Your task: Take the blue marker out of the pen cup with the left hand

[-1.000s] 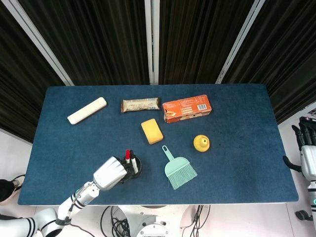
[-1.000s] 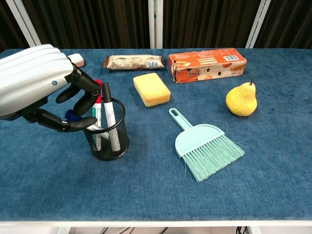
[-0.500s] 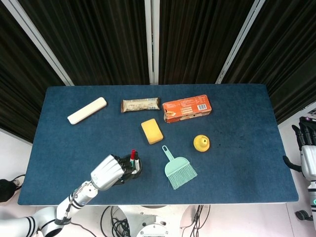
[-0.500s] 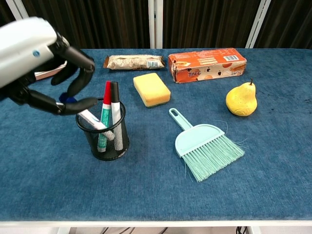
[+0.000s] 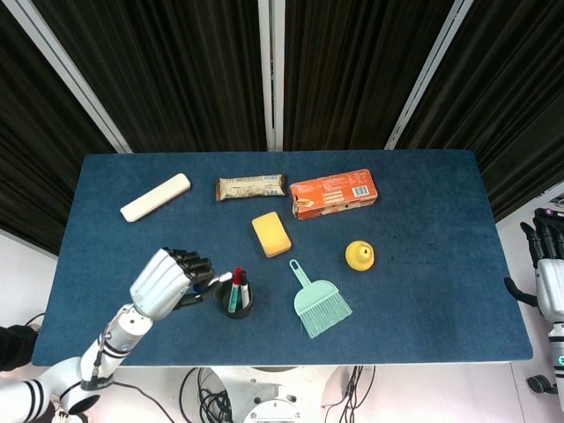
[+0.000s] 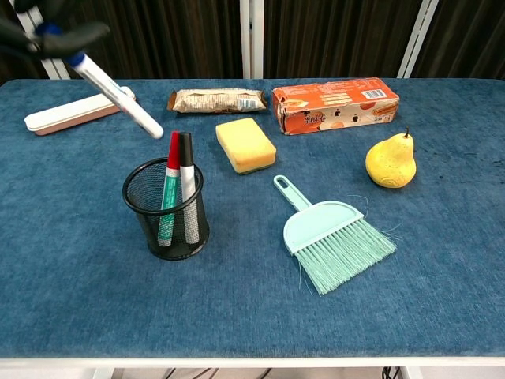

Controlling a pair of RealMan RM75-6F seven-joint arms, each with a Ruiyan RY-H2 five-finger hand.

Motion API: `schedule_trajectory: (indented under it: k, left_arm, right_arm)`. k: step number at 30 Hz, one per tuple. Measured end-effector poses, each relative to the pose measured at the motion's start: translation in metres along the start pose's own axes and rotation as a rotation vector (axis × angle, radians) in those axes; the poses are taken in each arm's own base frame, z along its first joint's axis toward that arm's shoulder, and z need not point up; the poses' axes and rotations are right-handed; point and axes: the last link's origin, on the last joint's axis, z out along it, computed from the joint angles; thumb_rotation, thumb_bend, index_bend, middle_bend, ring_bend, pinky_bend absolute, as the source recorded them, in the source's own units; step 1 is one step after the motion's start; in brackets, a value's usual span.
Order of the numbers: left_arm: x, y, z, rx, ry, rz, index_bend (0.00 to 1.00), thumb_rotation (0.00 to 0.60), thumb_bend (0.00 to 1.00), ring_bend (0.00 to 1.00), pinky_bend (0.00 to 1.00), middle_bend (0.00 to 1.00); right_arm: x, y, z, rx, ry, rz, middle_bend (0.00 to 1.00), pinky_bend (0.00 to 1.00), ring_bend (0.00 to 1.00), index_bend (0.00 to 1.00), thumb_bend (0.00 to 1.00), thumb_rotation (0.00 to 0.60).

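Observation:
My left hand point(image 5: 167, 280) is up and to the left of the black mesh pen cup point(image 5: 234, 300), and it pinches the blue marker point(image 6: 118, 96) by its blue cap end. In the chest view only the fingertips point(image 6: 55, 35) show at the top left corner. The marker's white barrel slants down to the right, and its lower tip hangs above the cup point(image 6: 167, 209), clear of the rim. A red-capped marker point(image 6: 170, 185) and a black-capped one point(image 6: 188, 181) stand in the cup. My right hand point(image 5: 548, 256) hangs off the table's right edge, holding nothing.
A white case point(image 5: 155, 196) lies at the far left, a snack bar point(image 5: 251, 187) and an orange box point(image 5: 333, 193) lie at the back. A yellow sponge point(image 5: 271, 233), a pear point(image 5: 359, 256) and a green hand brush point(image 5: 319, 304) sit right of the cup.
My left hand has risen and drawn back to the left with the blue marker, lifting it out of the cup. The cup and the other two markers stayed put.

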Motion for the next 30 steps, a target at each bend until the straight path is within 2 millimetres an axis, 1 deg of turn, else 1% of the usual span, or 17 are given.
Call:
schedule_trajectory:
  k: [5, 10, 13, 20, 22, 23, 25, 26, 27, 28, 29, 30]
  left_arm:
    - [0.009, -0.021, 0.001, 0.074, 0.014, 0.001, 0.76, 0.600, 0.31, 0.78, 0.99, 0.74]
    - [0.005, -0.047, 0.001, 0.146, 0.000, 0.003, 0.76, 0.600, 0.31, 0.78, 0.99, 0.74]
    - [-0.003, -0.061, 0.001, 0.184, -0.019, 0.002, 0.76, 0.600, 0.31, 0.78, 0.99, 0.74]
    - [-0.035, -0.092, 0.002, 0.269, -0.082, -0.021, 0.76, 0.600, 0.31, 0.78, 0.99, 0.73]
    - [-0.043, -0.098, 0.001, 0.291, -0.089, -0.034, 0.72, 0.600, 0.32, 0.75, 0.96, 0.70]
    - [-0.048, -0.102, 0.000, 0.307, -0.092, -0.041, 0.68, 0.600, 0.31, 0.71, 0.92, 0.67]
    - [-0.054, -0.109, -0.003, 0.333, -0.104, -0.048, 0.44, 0.600, 0.26, 0.45, 0.70, 0.45]
    - [-0.058, -0.113, -0.006, 0.348, -0.124, -0.052, 0.30, 0.600, 0.22, 0.28, 0.54, 0.30]
    - [-0.060, -0.115, -0.008, 0.359, -0.143, -0.056, 0.23, 0.600, 0.19, 0.18, 0.44, 0.20]
    - [-0.062, -0.117, -0.009, 0.370, -0.164, -0.063, 0.13, 0.600, 0.16, 0.07, 0.33, 0.09]
    - [-0.064, -0.120, -0.011, 0.389, -0.193, -0.073, 0.09, 0.600, 0.15, 0.03, 0.26, 0.04]
    - [-0.065, -0.121, -0.013, 0.405, -0.212, -0.082, 0.06, 0.600, 0.13, 0.00, 0.22, 0.01]
  right_arm:
    - [-0.001, -0.001, 0.001, 0.001, -0.005, -0.004, 0.00, 0.00, 0.00, 0.00, 0.18, 0.600]
    - [-0.005, -0.003, 0.001, 0.000, -0.016, -0.010, 0.00, 0.00, 0.00, 0.00, 0.18, 0.600]
    - [-0.008, -0.003, 0.003, -0.004, -0.024, -0.015, 0.00, 0.00, 0.00, 0.00, 0.18, 0.600]
    - [-0.011, -0.006, 0.005, -0.005, -0.032, -0.021, 0.00, 0.00, 0.00, 0.00, 0.18, 0.600]
    - [-0.011, -0.005, 0.006, -0.009, -0.033, -0.022, 0.00, 0.00, 0.00, 0.00, 0.18, 0.600]
    - [-0.011, -0.004, 0.006, -0.012, -0.034, -0.022, 0.00, 0.00, 0.00, 0.00, 0.18, 0.600]
    - [-0.011, -0.003, 0.006, -0.018, -0.035, -0.023, 0.00, 0.00, 0.00, 0.00, 0.18, 0.600]
    - [-0.011, -0.002, 0.006, -0.019, -0.035, -0.023, 0.00, 0.00, 0.00, 0.00, 0.18, 0.600]
    - [-0.011, -0.002, 0.007, -0.020, -0.034, -0.022, 0.00, 0.00, 0.00, 0.00, 0.18, 0.600]
    - [-0.011, -0.002, 0.007, -0.021, -0.034, -0.022, 0.00, 0.00, 0.00, 0.00, 0.18, 0.600]
    - [-0.011, -0.002, 0.007, -0.021, -0.033, -0.020, 0.00, 0.00, 0.00, 0.00, 0.18, 0.600]
    - [-0.011, -0.002, 0.007, -0.021, -0.030, -0.019, 0.00, 0.00, 0.00, 0.00, 0.18, 0.600]
